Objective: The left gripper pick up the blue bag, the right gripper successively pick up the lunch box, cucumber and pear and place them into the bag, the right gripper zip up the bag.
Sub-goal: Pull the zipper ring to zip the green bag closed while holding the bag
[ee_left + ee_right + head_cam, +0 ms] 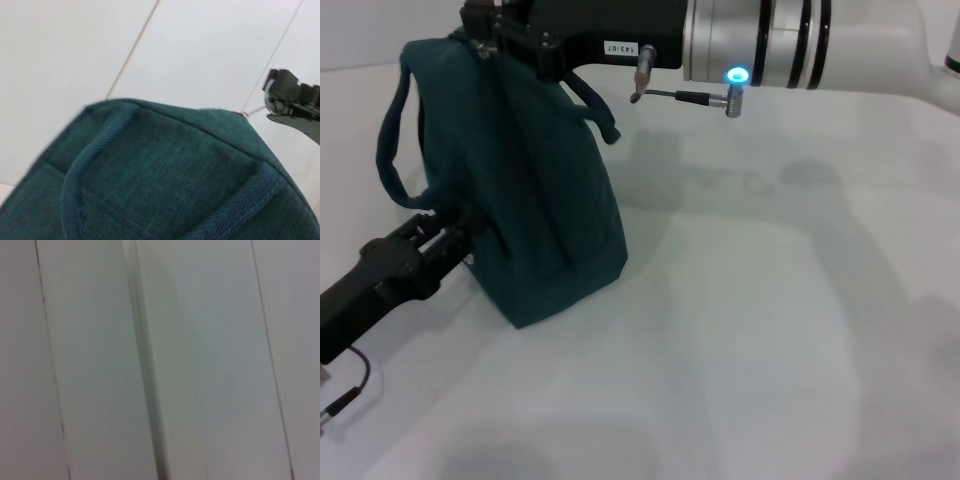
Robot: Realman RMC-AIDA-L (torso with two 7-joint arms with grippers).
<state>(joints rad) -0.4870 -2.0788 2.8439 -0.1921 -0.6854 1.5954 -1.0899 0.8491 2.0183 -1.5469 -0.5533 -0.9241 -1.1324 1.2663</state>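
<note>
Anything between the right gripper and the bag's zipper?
Nothing visible. The right gripper is at the top of the bag, at the zipper end. The left gripper is at the bag's side, out of the way.

My blue bag (540, 215) is coarse woven cloth, matt, with ribbed webbing handles (95, 155). My right gripper (485, 25) looks like matt black plastic on a glossy silver-white arm (790, 40). The table (770, 330) is smooth and white.
</note>
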